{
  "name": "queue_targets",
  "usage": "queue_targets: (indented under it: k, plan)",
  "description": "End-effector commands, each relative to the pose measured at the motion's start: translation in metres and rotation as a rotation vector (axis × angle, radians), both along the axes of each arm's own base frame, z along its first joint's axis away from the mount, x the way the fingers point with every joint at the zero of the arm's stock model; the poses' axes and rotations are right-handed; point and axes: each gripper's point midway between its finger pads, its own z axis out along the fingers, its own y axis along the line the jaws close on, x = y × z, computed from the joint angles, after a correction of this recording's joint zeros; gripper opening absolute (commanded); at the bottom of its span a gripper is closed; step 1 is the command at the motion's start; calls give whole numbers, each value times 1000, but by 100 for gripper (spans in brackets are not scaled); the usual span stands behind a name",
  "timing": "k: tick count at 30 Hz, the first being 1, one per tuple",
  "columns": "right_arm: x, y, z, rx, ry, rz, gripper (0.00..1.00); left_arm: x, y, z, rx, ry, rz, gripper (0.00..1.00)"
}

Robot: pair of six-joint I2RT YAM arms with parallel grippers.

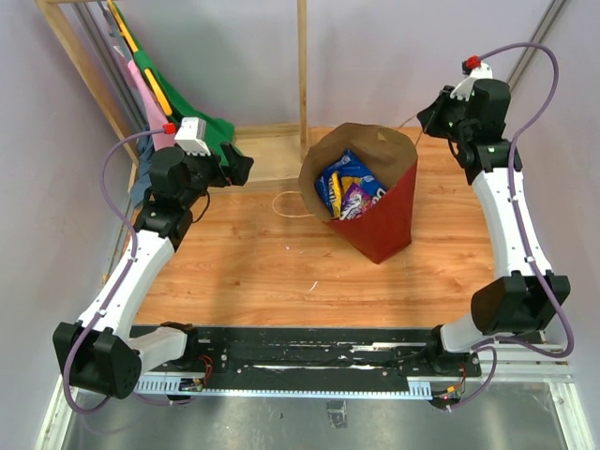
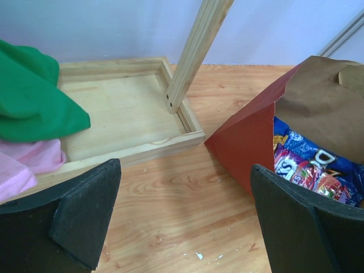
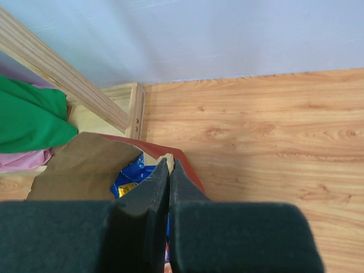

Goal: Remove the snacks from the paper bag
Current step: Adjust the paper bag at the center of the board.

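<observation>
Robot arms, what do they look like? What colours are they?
Both the left arm and right arm have smooth white tubes joined by chunky black joints. A thin purple cable loops alongside each. Near each wrist sits a small white block with a red tip. The left gripper and right gripper each have two flat, black, padded fingers.

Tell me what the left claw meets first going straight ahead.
Probably the wooden post or the back wall; the tray lies lower down, the bag off to the right. Depth is unclear.
</observation>
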Motion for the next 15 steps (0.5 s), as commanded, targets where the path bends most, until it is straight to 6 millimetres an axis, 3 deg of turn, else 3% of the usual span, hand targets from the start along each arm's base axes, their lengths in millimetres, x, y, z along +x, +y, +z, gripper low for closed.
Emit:
queue_targets:
  k: [1,8,12,15]
  plan:
    - [-3,1,90,-37,-247,43,1,1,-2,0,0,-5,-16,100]
    - [-1,12,103,-146,-264,49,1,2,-10,-3,-20,11,-57,100]
    - [-9,9,118,-172,-304,18,1,3,-12,-3,-27,13,-62,100]
    - [-21,18,127,-221,-335,22,1,3,-14,-3,-36,16,-75,100]
